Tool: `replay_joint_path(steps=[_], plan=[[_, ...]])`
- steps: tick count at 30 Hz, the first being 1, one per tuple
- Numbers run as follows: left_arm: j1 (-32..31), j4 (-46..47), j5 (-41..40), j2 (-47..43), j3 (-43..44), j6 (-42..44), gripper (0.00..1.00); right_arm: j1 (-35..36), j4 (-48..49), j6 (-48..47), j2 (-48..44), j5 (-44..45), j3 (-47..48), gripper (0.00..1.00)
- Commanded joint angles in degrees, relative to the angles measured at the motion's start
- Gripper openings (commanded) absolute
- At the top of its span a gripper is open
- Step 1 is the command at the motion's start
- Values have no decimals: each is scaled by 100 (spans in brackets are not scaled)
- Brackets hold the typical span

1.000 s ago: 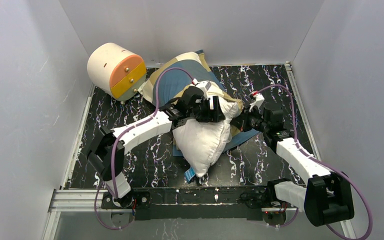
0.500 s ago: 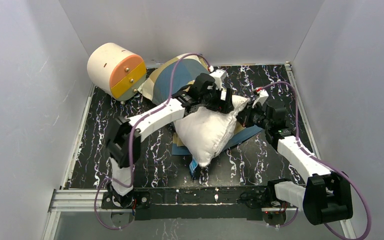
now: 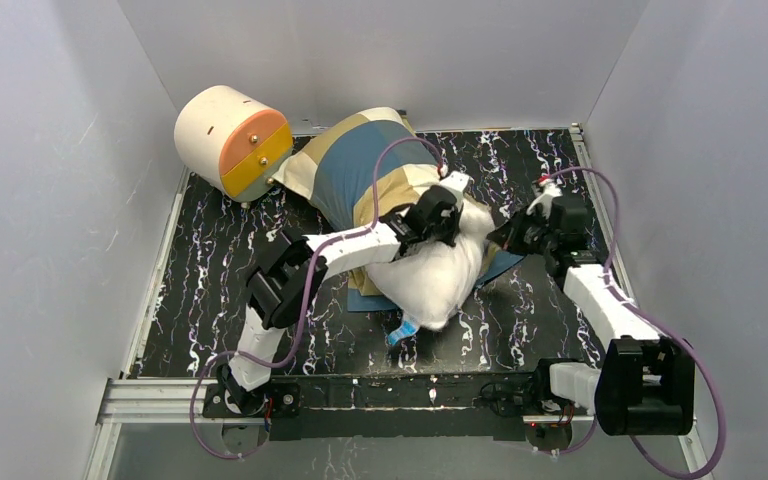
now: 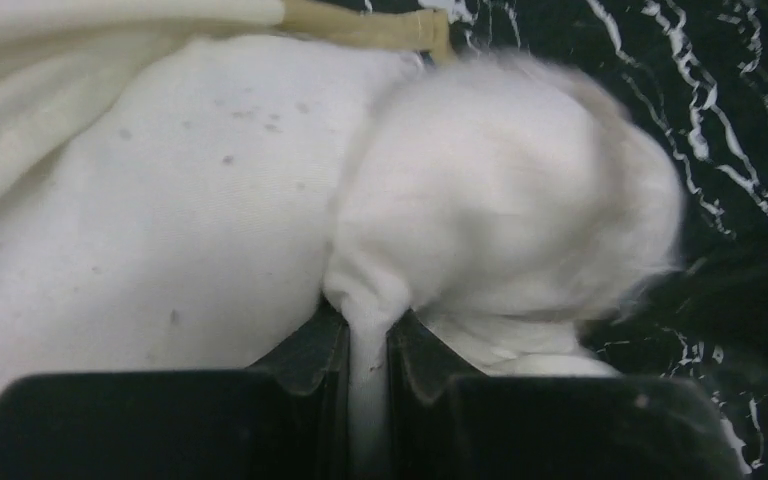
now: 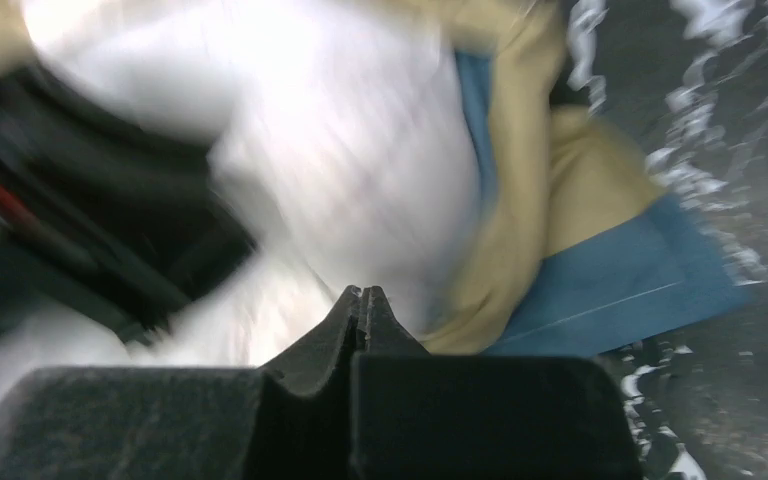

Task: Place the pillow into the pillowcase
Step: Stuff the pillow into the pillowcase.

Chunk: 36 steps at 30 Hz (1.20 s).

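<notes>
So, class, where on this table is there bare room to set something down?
Bare table on the left, between cylinder and left arm; also the far-right corner behind the right claw. Crowded centre: pillow, pillowcase, left claw.

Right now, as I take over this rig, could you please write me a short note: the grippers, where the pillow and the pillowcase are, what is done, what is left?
Left gripper: shut on a fold of the pillow.
Right gripper: shut, at the pillow's right side by the pillowcase edge; I cannot tell whether it pinches cloth.
Pillow: far end appears inside the pillowcase, near white end outside, lying on the case's lower layer.
Done: partly inserted.
Left: push the rest in and pull the case over it.
</notes>
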Motion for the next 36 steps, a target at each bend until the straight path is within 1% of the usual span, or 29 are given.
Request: replay_joint_path(steps=[1,3,5,7,8,9,11,13,14,15,16,18,19,21,25,27,28,31,36], plan=[[-143,-1839,-1289,1079,-1317,200,0,-793,1167,697,-601,-318,1254,1],[-160,-2153,-1438,1342,-1218,113,0,-805,1323,645,-691,-608,1506,1],[-158,-2059,-1508,1463,-1233,19,0,-807,1602,718,-757,-922,1640,1],[-162,-1999,-1361,1635,-1026,-29,0,-795,1851,875,-695,-1297,1770,1],[-158,-1988,-1200,1729,-901,-107,0,-795,1733,906,-477,-1489,1949,1],[-151,-1932,-1096,1732,-771,-209,0,-791,1317,785,-301,-1543,2148,1],[-110,-1604,-830,1532,-840,-385,0,-801,179,564,-112,-1049,2355,1],[19,-1275,-428,1223,-1045,-581,0,-815,-738,476,-111,-336,2223,1],[97,-1038,-238,1042,-1209,-671,0,-820,-921,437,-104,-107,2103,1],[188,-803,-5,839,-1389,-794,0,-824,-1303,406,-80,163,1994,5],[311,-500,308,665,-1555,-960,0,-829,-1568,413,-58,554,1864,12],[555,31,1027,364,-1807,-1332,0,-875,-1788,496,-104,935,1483,22],[666,219,1275,256,-1874,-1506,0,-914,-1716,553,-147,970,1191,25],[821,470,1600,31,-1953,-1754,0,-1062,-1408,630,-101,677,698,26],[915,508,1623,-183,-1886,-1825,0,-1096,-464,440,191,-441,72,25],[978,627,1716,-171,-1988,-1920,0,-1097,164,426,274,-869,-147,29],[1025,747,1786,-177,-2095,-2038,0,-1097,397,434,331,-922,-201,31],[1098,1053,1866,-214,-2368,-2244,0,-1096,470,344,634,-929,-197,35],[1117,993,1861,-219,-2421,-2196,0,-1097,929,466,1056,-1095,-315,39]])
